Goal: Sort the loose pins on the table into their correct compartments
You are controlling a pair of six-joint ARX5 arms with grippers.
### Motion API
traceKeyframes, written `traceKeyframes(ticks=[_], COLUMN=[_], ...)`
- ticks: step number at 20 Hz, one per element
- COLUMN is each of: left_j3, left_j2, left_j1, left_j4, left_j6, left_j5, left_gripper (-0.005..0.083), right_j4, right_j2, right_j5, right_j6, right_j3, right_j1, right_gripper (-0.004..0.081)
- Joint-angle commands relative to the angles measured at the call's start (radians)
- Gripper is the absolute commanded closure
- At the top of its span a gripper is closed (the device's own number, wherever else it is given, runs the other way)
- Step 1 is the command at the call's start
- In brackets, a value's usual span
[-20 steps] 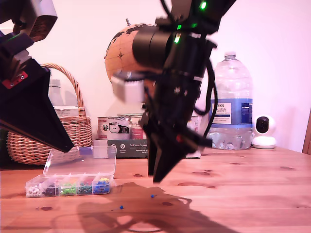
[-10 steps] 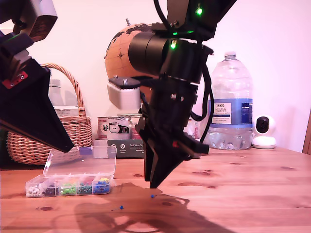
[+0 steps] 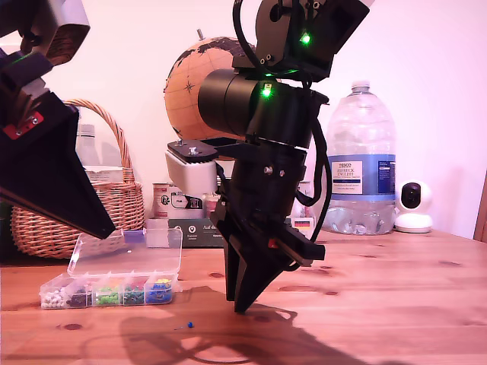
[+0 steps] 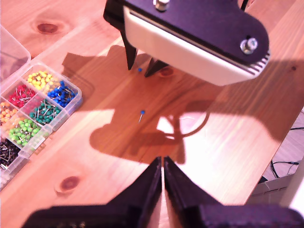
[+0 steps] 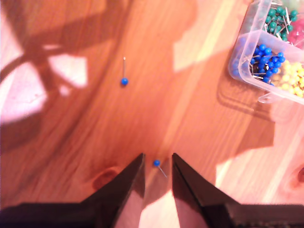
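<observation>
Pins like these weigh nothing, skid on bare wood, and the shaft is too thin, so I'd pinch the round head. My second gripper (image 5: 156,173) has its fingers apart around one blue pin (image 5: 156,163) on the table (image 3: 396,304). The other blue pin (image 5: 124,81) lies nearby. My first gripper (image 4: 163,167) hangs above, fingers together, empty.

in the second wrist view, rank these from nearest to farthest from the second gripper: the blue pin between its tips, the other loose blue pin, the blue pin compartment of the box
1. The blue pin at the tips, lying on the table between the open fingers of my second gripper.
2. The other loose blue pin, farther out on the bare wood.
3. The blue pin compartment, at the near end of the clear box, farthest off.
</observation>
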Motion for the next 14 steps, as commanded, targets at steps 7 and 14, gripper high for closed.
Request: traceKeyframes(ticks=[7,14], left_j3=[-0.014,-0.014], left_j2=[0.005,0.005], left_j1=[-0.001,-0.001], left_j4=[0.010,0.011], left_j6=[0.004,0.004], left_j5=[0.002,0.002], left_gripper=[0.0794,0.0794], right_j4=[-0.007,-0.002], right_j2=[0.022,0.024], right_j5=[-0.005,-0.020], right_j6=[0.000,0.000], right_j3=[-0.003,-0.003], right_j1=[0.003,-0.008], right_gripper=[0.0673,0.0705])
